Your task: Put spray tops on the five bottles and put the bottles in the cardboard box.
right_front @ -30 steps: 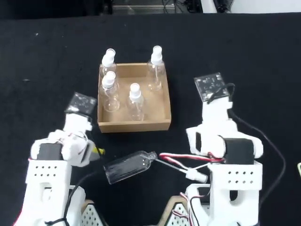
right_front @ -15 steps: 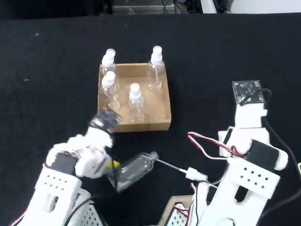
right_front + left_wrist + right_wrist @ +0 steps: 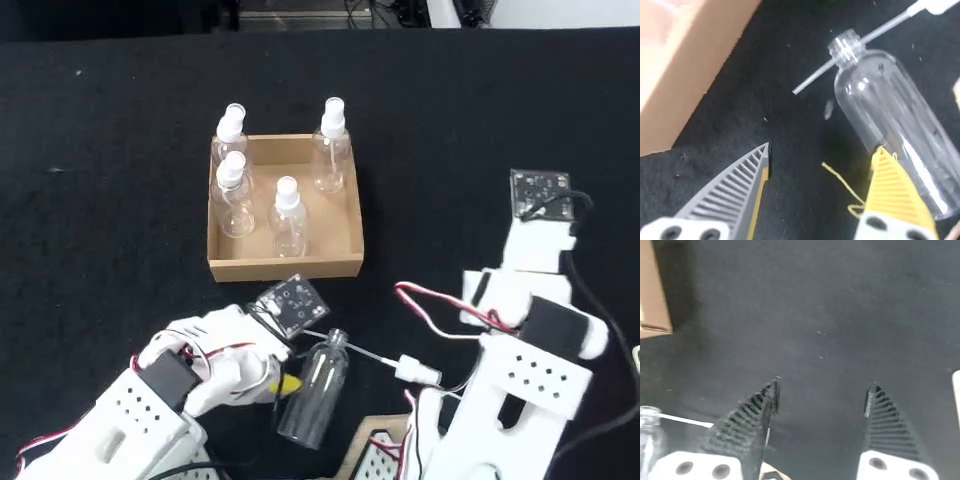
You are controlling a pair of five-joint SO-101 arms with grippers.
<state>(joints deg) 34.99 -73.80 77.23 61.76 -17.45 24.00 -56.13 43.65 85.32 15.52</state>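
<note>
1. Swinging in from the table's left side over the last second, the left arm now lies across the front centre. The open bottle (image 3: 313, 390) has turned from lying crosswise to pointing its neck toward the cardboard box (image 3: 285, 268). The right arm has drawn away to the right.
2. The left gripper (image 3: 822, 149) is spread wide and grasps nothing. Its yellow finger (image 3: 890, 185) rests against the open bottle's side.
3. The open bottle lies uncapped on its side on the black table (image 3: 100, 220), just in front of the box.
4. A loose spray top (image 3: 415, 371) lies just right of that bottle. Its thin tube (image 3: 815, 80) crosses at the bottle's neck, outside the mouth.
5. The right gripper (image 3: 822, 386) hangs released, fingers wide apart, over bare table and well apart from the open bottle.
6. Inside the box stand the back-right bottle (image 3: 331, 150), the middle bottle (image 3: 289, 222) and the left bottle (image 3: 234, 195), each upright with a white spray top. The corner bottle (image 3: 230, 128), also capped, stands at the back left corner; I cannot tell whether it is inside.
7. The left wrist board (image 3: 292, 305) and the right wrist board (image 3: 541, 193) carry markings too small to read.
</note>
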